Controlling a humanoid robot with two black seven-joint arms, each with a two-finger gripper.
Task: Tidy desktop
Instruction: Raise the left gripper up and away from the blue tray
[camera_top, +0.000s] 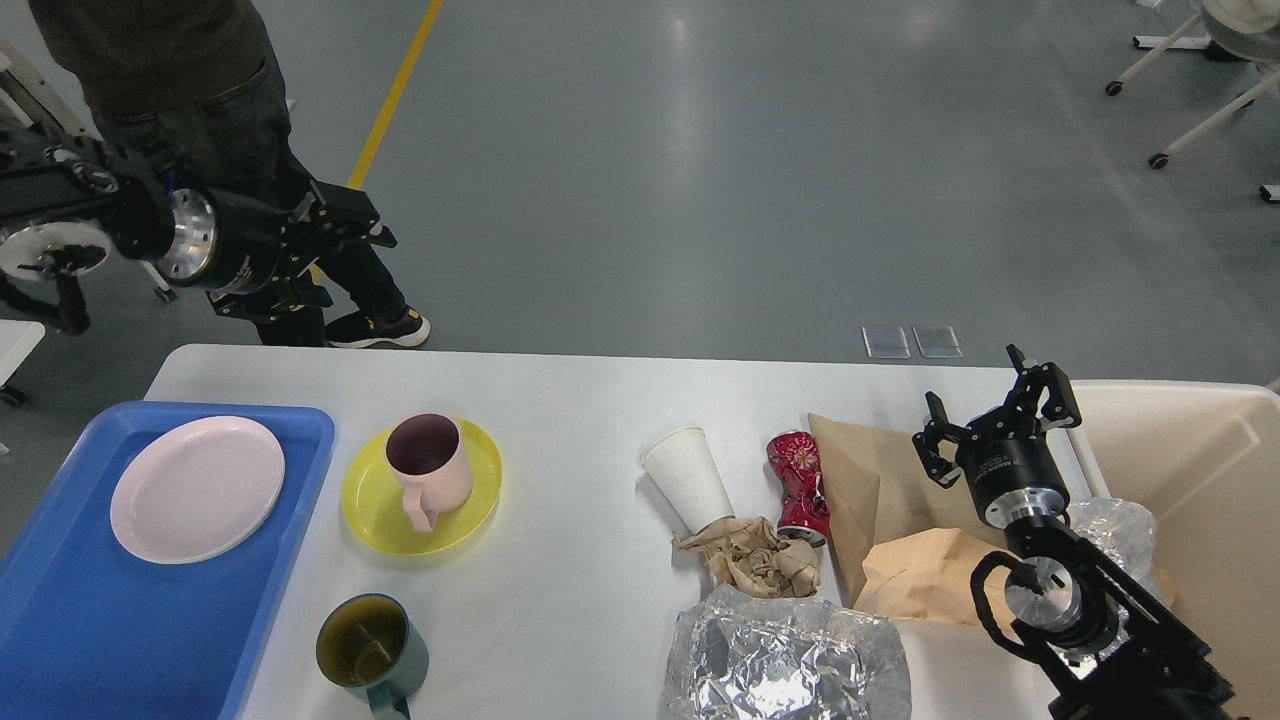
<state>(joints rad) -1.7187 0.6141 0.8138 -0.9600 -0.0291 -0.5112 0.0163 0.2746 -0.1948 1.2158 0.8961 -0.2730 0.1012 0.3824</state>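
Observation:
The white desktop (580, 400) carries dishes on its left half and litter on its right half. My left gripper (345, 265) is raised off the desktop beyond its far left edge, pointing right, open and empty, dark against a person's trousers. My right gripper (995, 405) hovers open and empty over a flat brown paper bag (870, 470), just left of the beige bin (1200, 480). A white paper cup (688, 478) lies tipped over beside a crushed red can (798, 482). Crumpled brown paper (755, 562) and a sheet of foil (785, 660) lie nearer me.
A pale plate (197, 489) rests in the blue tray (100, 620). A pink mug (430, 470) stands on a yellow plate (470, 510), with a dark green mug (370, 645) at the front. A person (200, 80) stands behind the far left corner. Crumpled plastic (1115, 530) sits at the bin's edge.

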